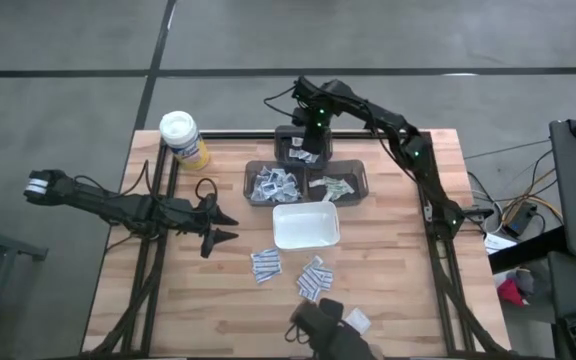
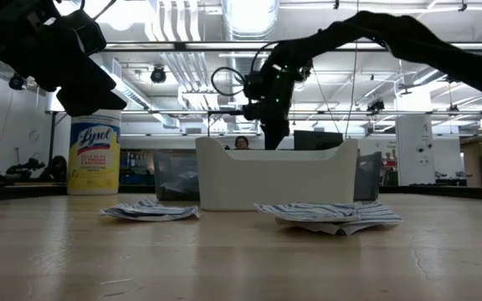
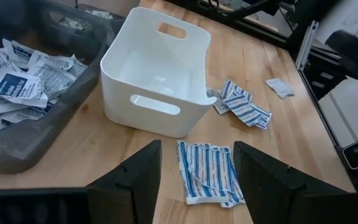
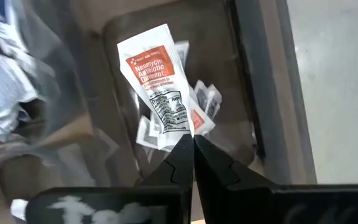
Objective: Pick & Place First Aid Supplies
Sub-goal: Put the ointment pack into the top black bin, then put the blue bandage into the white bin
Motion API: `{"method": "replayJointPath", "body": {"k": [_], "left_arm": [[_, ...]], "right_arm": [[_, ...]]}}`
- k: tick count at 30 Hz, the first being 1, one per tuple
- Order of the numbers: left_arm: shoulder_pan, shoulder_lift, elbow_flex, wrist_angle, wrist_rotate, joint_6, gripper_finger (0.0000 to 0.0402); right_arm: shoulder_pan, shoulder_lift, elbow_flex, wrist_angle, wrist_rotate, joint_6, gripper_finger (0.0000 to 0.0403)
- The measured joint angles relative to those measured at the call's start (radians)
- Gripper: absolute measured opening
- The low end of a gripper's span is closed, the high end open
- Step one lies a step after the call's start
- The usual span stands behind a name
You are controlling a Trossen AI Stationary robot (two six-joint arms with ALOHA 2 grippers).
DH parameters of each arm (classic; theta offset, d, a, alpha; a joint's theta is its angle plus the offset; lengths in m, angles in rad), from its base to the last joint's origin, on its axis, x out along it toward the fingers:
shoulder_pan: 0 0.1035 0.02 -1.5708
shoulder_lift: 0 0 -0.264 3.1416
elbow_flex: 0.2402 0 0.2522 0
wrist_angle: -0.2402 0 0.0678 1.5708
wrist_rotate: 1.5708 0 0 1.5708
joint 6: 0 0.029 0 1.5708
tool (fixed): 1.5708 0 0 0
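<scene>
- I see the yellow Lysol canister (image 1: 184, 139) standing at the table's (image 1: 168, 300) far left corner, close to both edges.
- My left gripper (image 1: 220, 226) hovers over bare wood left of centre, fingers spread apart and holding nothing — open board lies all round it toward the near left edge.
- In the left wrist view a fan of blue-striped bandage packets (image 3: 207, 170) lies between those fingers, just short of the white tray (image 3: 151, 71).
- The white tray sits empty at mid-table, its far rim just beside two dark bins.
- The left dark bin (image 1: 252, 183) holds a heap of white packets with bluish print (image 1: 274, 184); the right dark bin (image 1: 362, 181) holds a few greenish packets (image 1: 334, 187).
- A second bandage pile (image 1: 315, 277) lies right of the first, nearer the front edge, with a lone white packet (image 1: 357, 320) beyond it.
- My right gripper (image 4: 193, 142) hangs over a third dark bin (image 1: 290, 135) at the table's far edge — fingers together, pinching one corner of a red-and-white antibiotic ointment packet (image 4: 157, 78) above more packets there.
- The right side of the board is bare up to the frame rail.
</scene>
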Motion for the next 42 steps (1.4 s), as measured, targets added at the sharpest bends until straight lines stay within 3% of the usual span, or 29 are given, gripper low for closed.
{"method": "replayJointPath", "body": {"k": [30,42], "left_arm": [[0.000,0.000,0.000,0.000,-0.007,-0.007,0.0197],[0.000,0.000,0.000,-0.001,-0.007,-0.006,0.0197]], "right_arm": [[-0.011,0.080,-0.015,-0.037,0.002,0.003,0.0010],[-0.011,0.057,-0.014,-0.052,0.005,0.021,0.0088]]}}
